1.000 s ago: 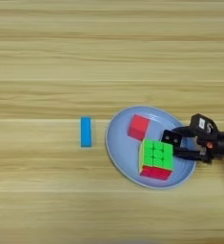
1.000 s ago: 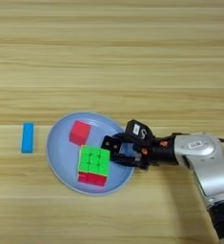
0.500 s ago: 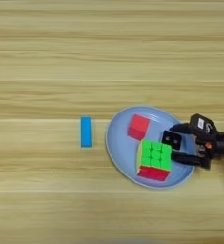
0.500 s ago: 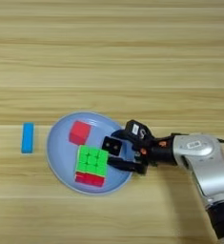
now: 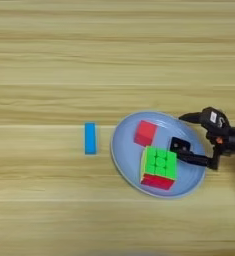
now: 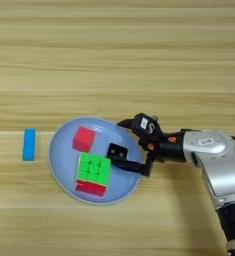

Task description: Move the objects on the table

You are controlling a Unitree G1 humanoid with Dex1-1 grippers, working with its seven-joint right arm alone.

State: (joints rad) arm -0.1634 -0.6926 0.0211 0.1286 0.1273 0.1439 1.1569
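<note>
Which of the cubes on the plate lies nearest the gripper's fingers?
The small black cube lies nearest: it sits on the plate between the open fingers of the right gripper, while the puzzle cube and red cube lie further left.

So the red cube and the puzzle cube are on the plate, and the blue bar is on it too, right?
Not quite. The blue bar lies on the table, left of the plate; the left eye view shows the gap. The red cube and puzzle cube are on the plate.

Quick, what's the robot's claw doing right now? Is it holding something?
Right gripper: open over the pale blue plate, holding nothing; the small black cube sits by its lower finger.
</note>
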